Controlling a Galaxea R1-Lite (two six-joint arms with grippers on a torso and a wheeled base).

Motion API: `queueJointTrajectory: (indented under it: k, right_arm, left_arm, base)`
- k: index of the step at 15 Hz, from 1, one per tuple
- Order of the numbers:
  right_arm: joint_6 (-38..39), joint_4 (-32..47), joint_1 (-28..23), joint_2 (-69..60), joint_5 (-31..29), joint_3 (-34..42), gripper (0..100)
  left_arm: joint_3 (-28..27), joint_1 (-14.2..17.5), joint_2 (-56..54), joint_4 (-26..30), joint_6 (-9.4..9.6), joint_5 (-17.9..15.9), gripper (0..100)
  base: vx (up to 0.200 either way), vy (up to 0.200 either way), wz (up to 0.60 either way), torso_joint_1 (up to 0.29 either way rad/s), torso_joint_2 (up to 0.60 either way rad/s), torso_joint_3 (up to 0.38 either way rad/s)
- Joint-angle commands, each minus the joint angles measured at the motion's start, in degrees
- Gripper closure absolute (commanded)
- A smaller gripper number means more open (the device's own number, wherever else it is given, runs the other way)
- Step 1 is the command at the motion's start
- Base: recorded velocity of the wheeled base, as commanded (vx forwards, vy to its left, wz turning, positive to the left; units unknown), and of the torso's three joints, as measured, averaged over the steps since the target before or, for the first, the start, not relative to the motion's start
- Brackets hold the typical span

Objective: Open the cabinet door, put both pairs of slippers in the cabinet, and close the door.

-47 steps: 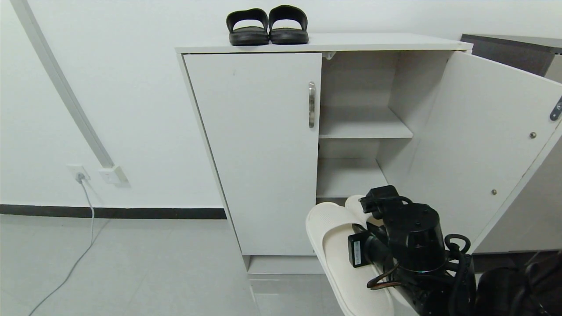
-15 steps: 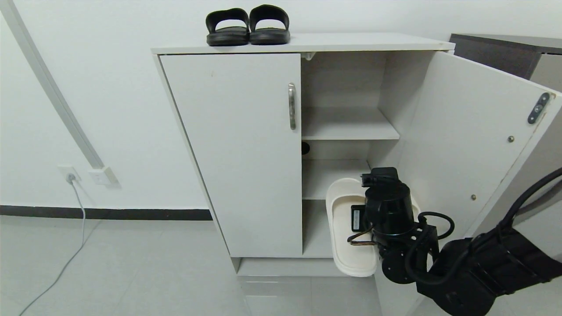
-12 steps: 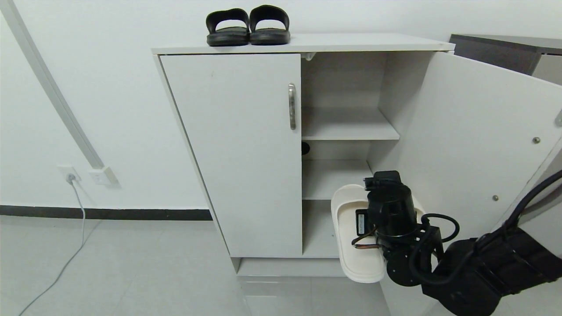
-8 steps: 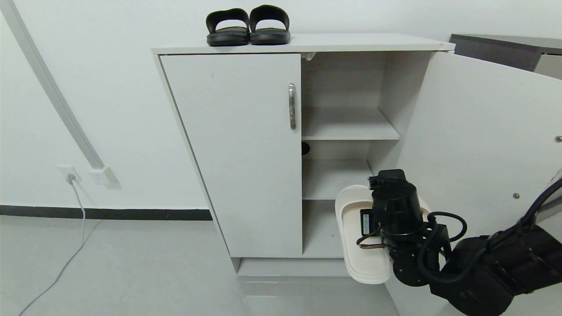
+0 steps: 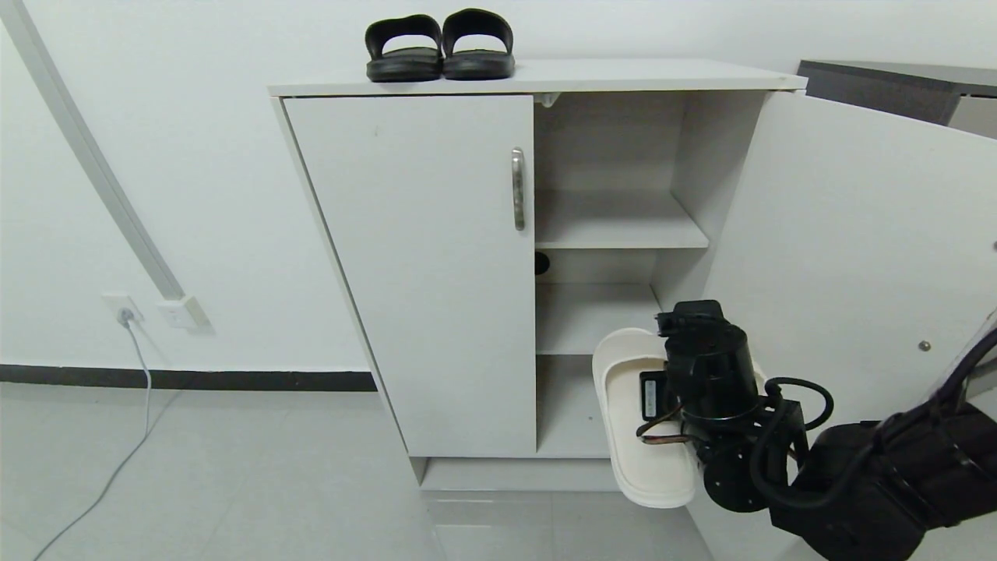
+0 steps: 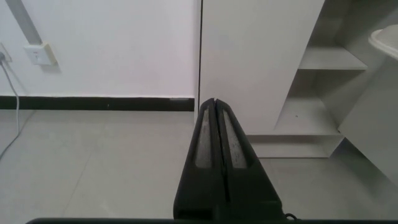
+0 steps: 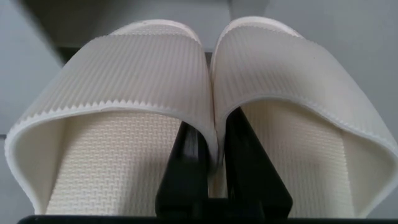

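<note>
Over the last 3.1 s the right gripper (image 7: 214,152) has carried the white slippers (image 5: 632,421) up from the bottom edge of the head frame to the mouth of the cabinet (image 5: 545,76). The camera also shifted in that time. In the last 1 s the pair has slid slightly right and down in the frame. The open door (image 5: 841,257), at right of frame, has swung wider.

By my reading the pair is lined up but not yet in. Its toes sit level with the front edge of the lower shelf (image 5: 600,315), right of centre, and its heels hang outside the opening.

The right gripper's fingers are pinched on the 2 adjoining inner strap edges, holding both slippers side by side. The left gripper (image 6: 214,124) has its fingers pressed together on nothing and is well apart from the cabinet.

The black slippers (image 5: 440,47) sit on the cabinet top at upper centre, so that pair is not yet moved. The left door (image 5: 420,273) is closed.
</note>
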Motion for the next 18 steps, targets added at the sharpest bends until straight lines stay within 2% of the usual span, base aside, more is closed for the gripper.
queueJointTrajectory:
  k: [1,4,6,10,18]
  right_arm:
    - [0.39,-3.87,3.64,-0.98,4.62,0.99,100]
    - [0.12,-8.35,4.08,2.01,5.14,1.43,100]
    - [0.12,-8.44,4.16,2.45,5.06,1.34,100]
    - [0.12,-8.44,4.43,2.36,5.06,1.43,100]
    - [0.04,-8.35,4.43,2.62,4.97,2.75,100]
  left_arm:
    - [0.01,0.01,0.10,0.00,-0.02,0.01,100]
    - [0.01,0.01,0.10,0.00,-0.02,0.01,100]
    - [0.01,0.01,0.10,0.00,0.07,0.01,100]
    - [0.01,0.01,0.10,0.00,0.07,0.01,100]
    - [0.01,0.01,0.10,0.00,-0.02,0.01,100]
  base:
    - [0.000,0.000,0.00,0.000,0.00,0.000]
    - [0.000,0.000,0.00,0.000,0.00,0.000]
    - [0.000,0.000,0.00,0.000,0.00,0.000]
    - [0.000,-0.200,0.00,0.004,0.00,0.001]
    - [0.000,0.000,0.00,0.000,0.00,0.000]
